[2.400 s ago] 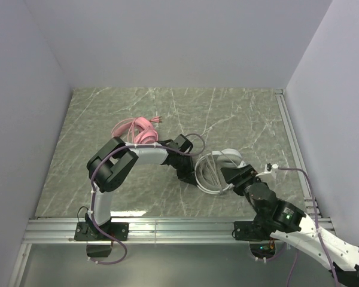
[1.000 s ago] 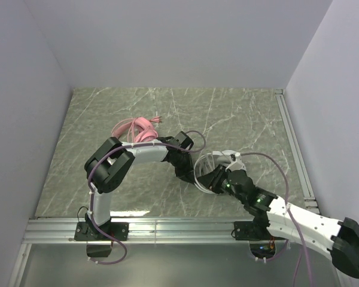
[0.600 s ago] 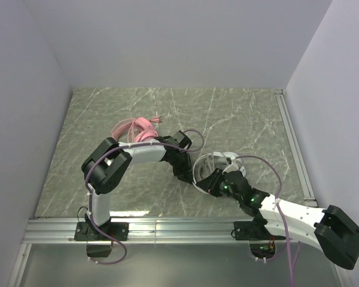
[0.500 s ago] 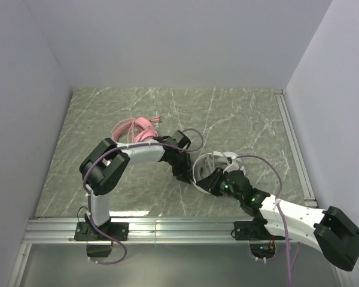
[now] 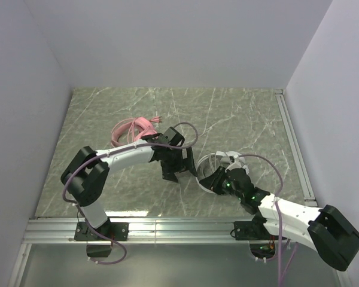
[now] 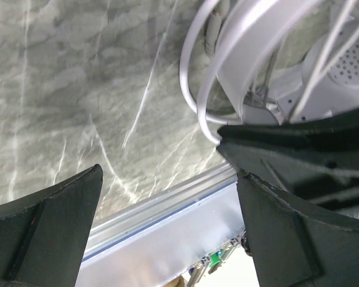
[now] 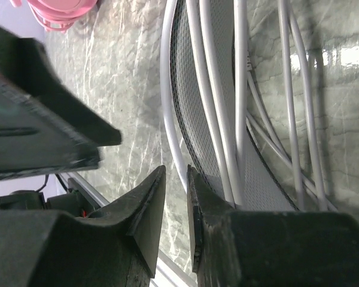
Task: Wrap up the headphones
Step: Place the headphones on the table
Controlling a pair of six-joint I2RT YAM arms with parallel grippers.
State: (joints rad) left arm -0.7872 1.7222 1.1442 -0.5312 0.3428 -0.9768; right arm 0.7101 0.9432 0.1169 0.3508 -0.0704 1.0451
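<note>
One change – left claw (image 6: 163, 179) backed off the white headphones (image 5: 221, 160), fingers wide apart – right claw (image 7: 175, 179) pinches their cable (image 7: 167, 89).

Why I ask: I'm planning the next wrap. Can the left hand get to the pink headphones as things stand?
Probably yes. The left hand is open and empty, and the pink headphones lie close behind it with nothing on them, though it faces the white headphones.

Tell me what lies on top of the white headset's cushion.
Several loops of thin white cable cross the grey mesh cushion. The right gripper covers the cushion's near edge, so anything there is hidden.
</note>
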